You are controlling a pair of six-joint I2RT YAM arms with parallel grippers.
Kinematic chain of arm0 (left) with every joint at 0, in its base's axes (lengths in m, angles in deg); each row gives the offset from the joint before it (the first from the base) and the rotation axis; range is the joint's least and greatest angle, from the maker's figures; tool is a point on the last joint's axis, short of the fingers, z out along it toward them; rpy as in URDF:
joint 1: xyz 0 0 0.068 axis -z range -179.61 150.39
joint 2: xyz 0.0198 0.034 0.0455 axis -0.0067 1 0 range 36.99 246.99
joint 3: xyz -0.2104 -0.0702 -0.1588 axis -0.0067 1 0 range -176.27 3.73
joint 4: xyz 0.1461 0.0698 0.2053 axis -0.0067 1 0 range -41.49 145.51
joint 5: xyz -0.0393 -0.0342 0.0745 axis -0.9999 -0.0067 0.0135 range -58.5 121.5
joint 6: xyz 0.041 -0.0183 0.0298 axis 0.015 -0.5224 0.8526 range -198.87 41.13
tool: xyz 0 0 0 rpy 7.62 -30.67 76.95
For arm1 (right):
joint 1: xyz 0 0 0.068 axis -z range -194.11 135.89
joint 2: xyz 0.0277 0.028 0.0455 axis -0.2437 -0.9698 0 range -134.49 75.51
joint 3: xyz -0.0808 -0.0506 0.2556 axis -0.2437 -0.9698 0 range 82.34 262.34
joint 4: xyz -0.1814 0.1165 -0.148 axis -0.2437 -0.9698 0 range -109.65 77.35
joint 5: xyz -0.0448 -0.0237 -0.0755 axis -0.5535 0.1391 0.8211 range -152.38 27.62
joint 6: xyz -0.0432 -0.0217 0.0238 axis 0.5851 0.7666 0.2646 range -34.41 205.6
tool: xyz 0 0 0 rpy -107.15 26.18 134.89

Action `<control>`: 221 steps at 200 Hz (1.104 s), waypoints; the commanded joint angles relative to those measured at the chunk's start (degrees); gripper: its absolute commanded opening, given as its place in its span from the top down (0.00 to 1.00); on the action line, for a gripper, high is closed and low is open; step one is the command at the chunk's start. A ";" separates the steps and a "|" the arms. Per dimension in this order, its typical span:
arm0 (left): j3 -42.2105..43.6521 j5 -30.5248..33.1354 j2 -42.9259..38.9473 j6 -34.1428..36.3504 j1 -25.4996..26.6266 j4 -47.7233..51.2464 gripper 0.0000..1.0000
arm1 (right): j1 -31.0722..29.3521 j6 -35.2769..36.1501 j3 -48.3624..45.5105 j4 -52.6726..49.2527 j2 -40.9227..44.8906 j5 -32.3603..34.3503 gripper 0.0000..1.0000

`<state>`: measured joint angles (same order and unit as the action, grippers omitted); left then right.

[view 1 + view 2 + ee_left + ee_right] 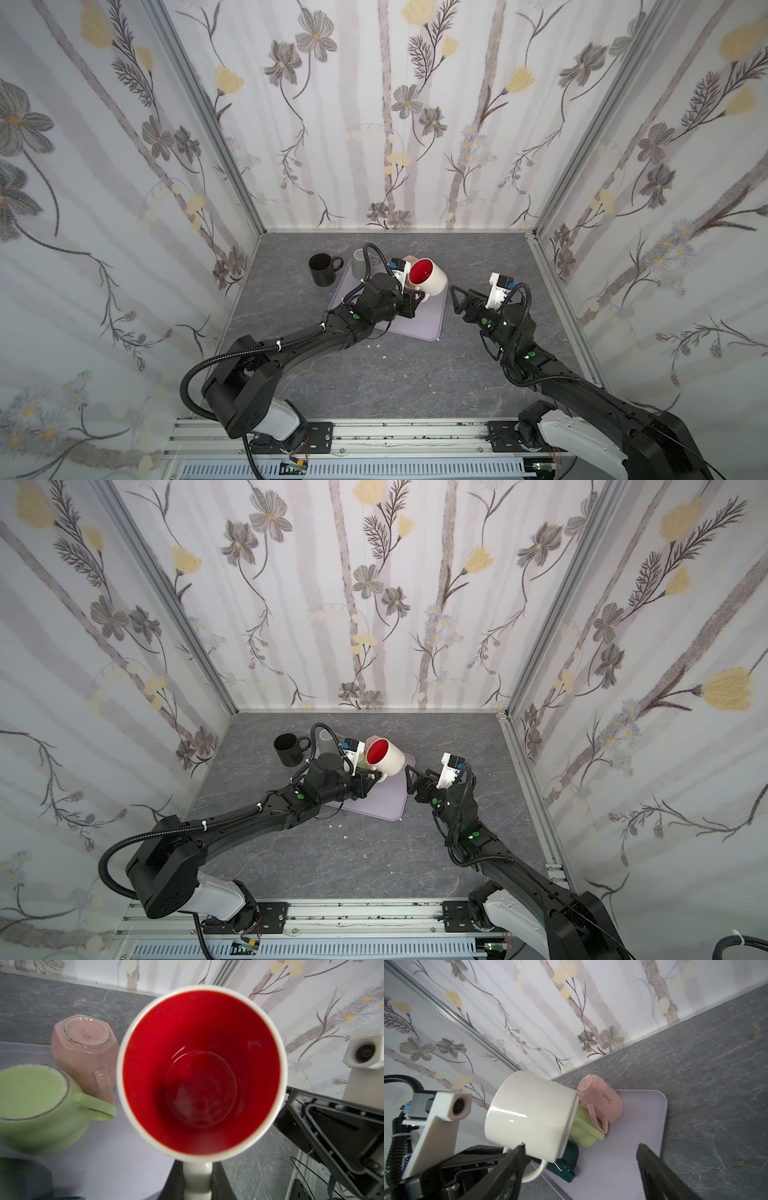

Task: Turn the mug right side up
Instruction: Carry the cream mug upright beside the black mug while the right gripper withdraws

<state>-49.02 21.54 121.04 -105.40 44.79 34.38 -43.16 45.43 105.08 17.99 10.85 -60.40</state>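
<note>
Roughly halfway through turning the white mug [428, 277]: lifted clear of the lavender tray [428, 328], tipped with the red inside facing up and toward the cameras in both top views, not yet level and not yet set down. Judged from that, leaves the last bit of rotation and the placing on its base. Hangs by its handle alone, pinched between the pressed-together jaws of the left gripper [197, 1180], with the body standing out just beyond the fingertips and the mouth open to that wrist's camera. Just beside the mug's base, on the far side from the left gripper, waits the right gripper [581, 1145], jaws spread wide with nothing between them; looks close to the mug wall without touching, though contact at one fingertip cannot be ruled out from the right wrist view. Below and beyond the held mug, on the tray: a pink mug [83, 1047] upside down, a green mug [37, 1105] touching it. Well apart from both grippers, off the tray: a black mug [322, 269], upright.
</note>
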 commanded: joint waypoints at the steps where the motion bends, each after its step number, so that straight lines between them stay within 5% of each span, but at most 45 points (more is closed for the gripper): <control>1: -0.78 2.02 -2.51 1.96 -0.83 -2.06 1.00 | 0.80 -1.00 -0.54 -2.59 1.23 0.76 0.17; 46: 2.26 6.38 -10.38 3.53 -4.39 3.94 1.00 | 1.64 0.70 -0.26 -9.58 3.75 0.65 0.01; 88: 4.22 13.03 -18.84 5.17 -6.40 13.15 1.00 | 1.68 2.67 1.12 -13.42 4.82 -1.36 0.00; 147: 5.67 33.31 -28.62 2.21 -9.15 28.16 1.00 | 1.67 3.01 -1.29 -9.78 5.19 -3.25 0.00; 221: 4.73 37.03 -28.50 -3.09 -20.61 37.27 1.00 | 1.66 4.50 -2.17 -8.30 5.37 -5.97 0.00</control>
<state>-43.05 55.53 91.51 -106.38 26.76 71.91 -41.48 48.93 103.09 6.47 16.22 -64.99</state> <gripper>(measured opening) 0.142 0.995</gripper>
